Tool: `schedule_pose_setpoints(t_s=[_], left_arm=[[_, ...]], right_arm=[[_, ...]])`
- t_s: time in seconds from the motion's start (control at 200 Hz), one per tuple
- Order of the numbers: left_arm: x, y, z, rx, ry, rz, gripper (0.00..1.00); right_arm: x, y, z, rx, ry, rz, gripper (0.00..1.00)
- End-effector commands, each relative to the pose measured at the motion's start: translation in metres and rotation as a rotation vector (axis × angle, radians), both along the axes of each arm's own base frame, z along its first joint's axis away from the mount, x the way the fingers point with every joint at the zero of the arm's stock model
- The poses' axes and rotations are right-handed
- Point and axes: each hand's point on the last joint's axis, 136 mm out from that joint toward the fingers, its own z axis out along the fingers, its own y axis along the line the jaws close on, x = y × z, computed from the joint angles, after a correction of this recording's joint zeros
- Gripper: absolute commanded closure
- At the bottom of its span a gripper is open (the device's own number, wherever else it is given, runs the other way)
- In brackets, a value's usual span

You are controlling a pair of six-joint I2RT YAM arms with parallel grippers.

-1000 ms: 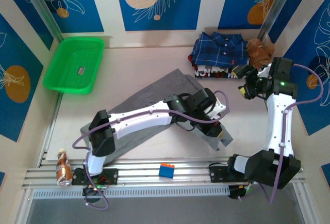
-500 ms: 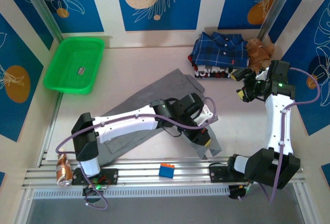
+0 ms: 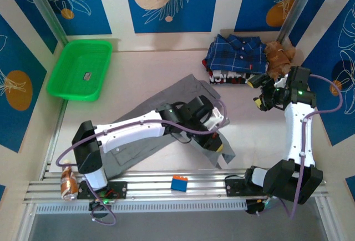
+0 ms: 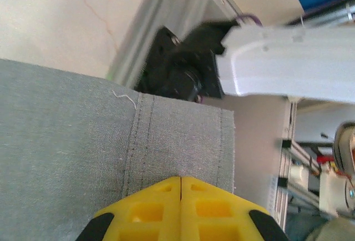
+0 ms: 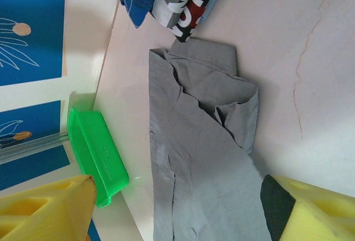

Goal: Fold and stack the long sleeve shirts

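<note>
A pale table (image 3: 138, 69) is seen from above, with two robot arms mounted at its near edge. The grey shirt (image 3: 161, 105) lies partly spread in a long diagonal band, running from the near left towards the far centre. The left arm reaches across it, and the left gripper (image 3: 223, 147) sits at the shirt's near right end. In the left wrist view, that gripper (image 4: 180, 188) has its yellow fingers pressed together on a stitched edge of the grey cloth (image 4: 66, 141), apparently pinching it.

The right gripper (image 3: 259, 92) hovers at the right with its jaws spread wide and empty. Its wrist view looks down on the rumpled shirt (image 5: 188, 141).

The plaid shirt (image 3: 233, 52) rests on a small pile of clothes at the far right, touching a brown teddy bear (image 3: 279, 56).

The grey cloth looks light, soft and limp, so it will probably sag and crease when lifted. Seamed edges and corners seem the firmest places to hold.
</note>
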Motion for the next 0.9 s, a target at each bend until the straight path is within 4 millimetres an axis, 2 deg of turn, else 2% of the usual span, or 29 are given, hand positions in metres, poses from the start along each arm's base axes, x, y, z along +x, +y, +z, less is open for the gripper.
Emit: schedule_pose_setpoints(t_s=[0.0, 0.1, 0.185, 0.255, 0.315, 0.465, 0.61, 0.73, 0.895], left_arm=[[0.058, 0.003, 0.027, -0.102, -0.054, 0.180, 0.97], [0.120, 0.032, 0.023, -0.112, -0.083, 0.391, 0.97], [0.178, 0.078, 0.011, -0.112, -0.084, 0.608, 0.97], [0.211, 0.120, -0.003, -0.097, -0.086, 0.742, 0.96], [0.230, 0.153, -0.011, -0.080, -0.090, 0.823, 0.96], [0.246, 0.229, -0.044, 0.059, -0.103, 0.967, 0.95], [0.248, 0.287, -0.070, 0.136, -0.072, 1.096, 0.94], [0.249, 0.316, -0.076, 0.134, -0.056, 1.173, 0.93], [0.237, 0.328, -0.086, 0.177, -0.022, 1.192, 0.93]], right_arm=[[-0.004, 0.011, 0.002, 0.025, -0.012, 0.031, 0.21], [-0.003, 0.020, -0.003, 0.027, -0.006, 0.055, 0.21], [-0.002, 0.030, -0.010, 0.033, 0.011, 0.081, 0.21], [-0.001, 0.040, -0.017, 0.035, 0.027, 0.107, 0.21], [0.001, 0.051, -0.023, 0.025, 0.045, 0.135, 0.21], [0.006, 0.083, -0.041, -0.011, 0.088, 0.220, 0.21], [0.012, 0.118, -0.059, -0.038, 0.132, 0.310, 0.21], [0.017, 0.148, -0.076, -0.079, 0.174, 0.397, 0.21], [0.025, 0.184, -0.104, -0.123, 0.237, 0.505, 0.22]])
